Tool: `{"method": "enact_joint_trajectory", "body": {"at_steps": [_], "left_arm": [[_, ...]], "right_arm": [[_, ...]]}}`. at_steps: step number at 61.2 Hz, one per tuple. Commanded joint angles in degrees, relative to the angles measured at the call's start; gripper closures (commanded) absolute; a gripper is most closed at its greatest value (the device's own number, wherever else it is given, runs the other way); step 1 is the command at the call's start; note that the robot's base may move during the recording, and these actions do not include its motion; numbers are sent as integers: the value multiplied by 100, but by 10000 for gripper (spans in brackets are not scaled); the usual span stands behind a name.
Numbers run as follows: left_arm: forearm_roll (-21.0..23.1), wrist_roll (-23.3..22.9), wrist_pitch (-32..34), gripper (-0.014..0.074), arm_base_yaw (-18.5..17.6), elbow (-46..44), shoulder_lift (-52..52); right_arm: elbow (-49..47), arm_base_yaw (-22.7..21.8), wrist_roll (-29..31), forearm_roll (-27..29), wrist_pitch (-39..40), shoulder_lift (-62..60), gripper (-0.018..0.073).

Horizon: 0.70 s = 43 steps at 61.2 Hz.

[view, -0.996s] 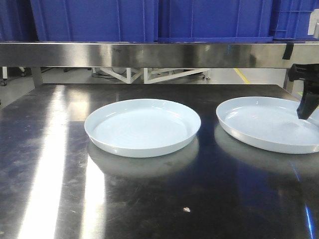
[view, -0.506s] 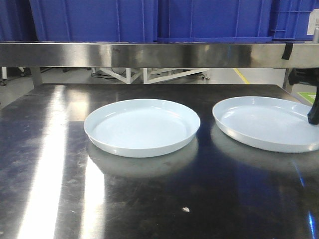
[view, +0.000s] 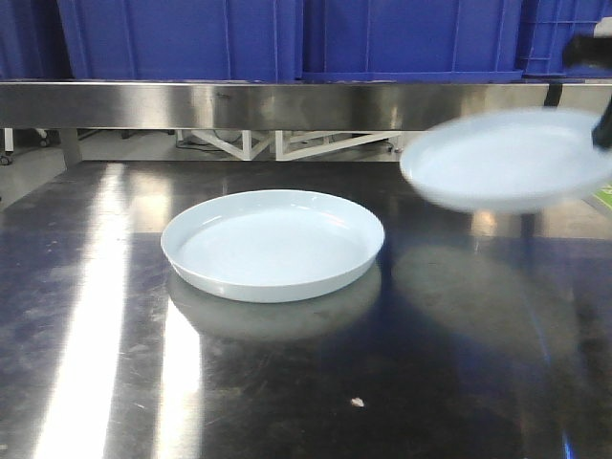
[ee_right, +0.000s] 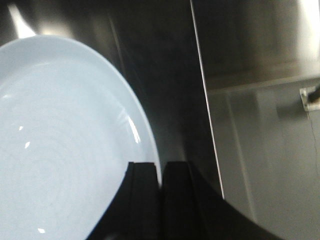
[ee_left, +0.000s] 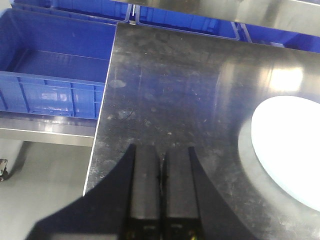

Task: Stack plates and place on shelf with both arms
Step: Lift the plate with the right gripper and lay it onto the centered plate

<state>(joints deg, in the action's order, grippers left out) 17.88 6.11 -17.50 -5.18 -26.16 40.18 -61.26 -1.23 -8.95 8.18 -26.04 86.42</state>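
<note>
Exterior front-facing view carries the change: the right-hand plate (view: 507, 158), which half a second ago lay flat on the steel table (view: 96, 335), is now off the surface and blurred with motion. It hangs at about 2 o'clock from the centre plate (view: 273, 244) and level with the steel shelf (view: 287, 103) under the blue crates (view: 182, 38). The right gripper (ee_right: 161, 172) is clamped on this plate's rim; at the wrist, the rim edge runs into the narrow slot between the two fingers, at roughly the plate's 5 o'clock. From the front, the gripper shows only as a dark smear at the plate's 3 o'clock edge. The centre plate sits on the table where it was, apart from both arms. The left gripper (ee_left: 162, 160) has its fingers pressed together with nothing between them, hovering above the table's left side with the centre plate at its 3 o'clock. The pickup looks done, so stacking is probably next: carry the raised plate toward 9 o'clock and lower it onto the centre one. A one-sided rim pinch could let it tilt.
</note>
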Motion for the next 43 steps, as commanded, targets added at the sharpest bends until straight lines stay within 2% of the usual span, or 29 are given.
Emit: {"method": "enact_joint_trajectory", "body": {"at_steps": [1,13,34,43], "left_arm": [[85,-8,456,510,-43,-160,-11],[85,-8,456,510,-43,-160,-11],[85,-8,456,510,-43,-160,-11],[85,-8,456,510,-43,-160,-11]], "right_arm": [[-412,46,30,171,235,-464,507],[-735,406,30,392,7,-620,507],[-772,1859,30,392,57,-424,507],[-772,2345,30,392,176,-187,507]]}}
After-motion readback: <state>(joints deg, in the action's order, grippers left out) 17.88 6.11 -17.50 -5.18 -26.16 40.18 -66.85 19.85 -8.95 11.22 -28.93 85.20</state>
